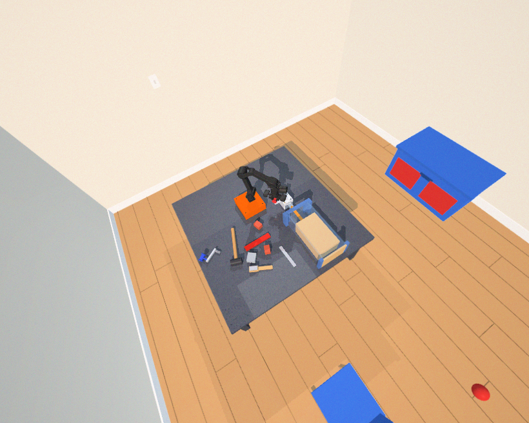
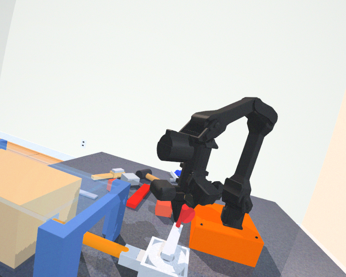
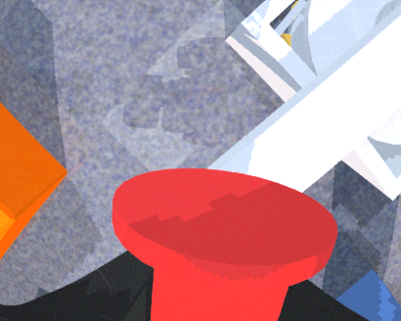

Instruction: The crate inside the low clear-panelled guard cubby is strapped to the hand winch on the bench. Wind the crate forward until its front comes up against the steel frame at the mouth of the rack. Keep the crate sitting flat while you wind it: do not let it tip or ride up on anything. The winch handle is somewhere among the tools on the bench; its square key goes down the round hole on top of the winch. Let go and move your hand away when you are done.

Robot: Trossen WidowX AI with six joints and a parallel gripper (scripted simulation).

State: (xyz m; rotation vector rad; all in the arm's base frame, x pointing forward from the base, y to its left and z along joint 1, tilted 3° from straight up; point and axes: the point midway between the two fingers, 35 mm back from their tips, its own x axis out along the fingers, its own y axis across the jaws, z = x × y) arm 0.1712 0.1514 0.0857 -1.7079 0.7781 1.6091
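My gripper is shut on the red knob of the winch handle. The handle's white arm slopes from the knob to the top of the white winch; its key is hidden in there. An orange strap runs from the winch through the blue steel frame. The tan crate looks flat inside the clear-panelled cubby, with a gap between its front and the frame.
The orange arm base stands close beside the winch. A red bar, red blocks, a long-handled mallet, a small hammer and a pale strip lie on the bench.
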